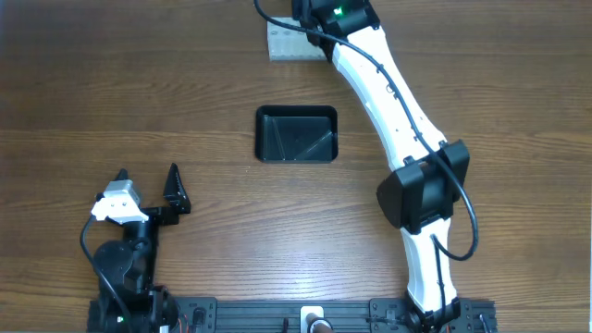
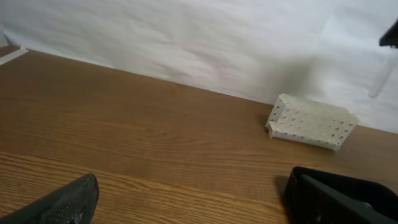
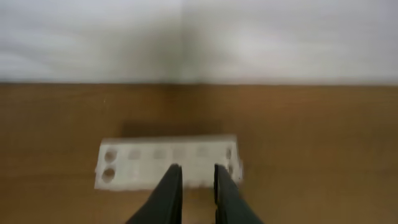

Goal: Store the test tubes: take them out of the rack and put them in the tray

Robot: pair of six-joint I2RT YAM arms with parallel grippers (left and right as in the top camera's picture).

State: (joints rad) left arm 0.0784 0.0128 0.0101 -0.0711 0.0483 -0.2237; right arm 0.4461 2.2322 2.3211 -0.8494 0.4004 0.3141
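Observation:
The white perforated rack (image 1: 289, 44) stands at the table's far edge, with no tubes sticking out of it in the left wrist view (image 2: 311, 121). My right gripper (image 3: 198, 186) hangs above the rack (image 3: 143, 163), its fingers (image 3: 168, 193) a narrow gap apart. In the left wrist view a faint clear test tube (image 2: 377, 79) hangs under that gripper's dark tip, so it looks shut on the tube. The black tray (image 1: 264, 148) sits mid-table with clear tubes lying inside. My left gripper (image 1: 148, 180) rests open near the front left, holding nothing.
A white wall rises right behind the rack. Bare wooden table surrounds the tray on all sides. The right arm's white links (image 1: 398, 102) stretch diagonally across the right half, passing beside the tray.

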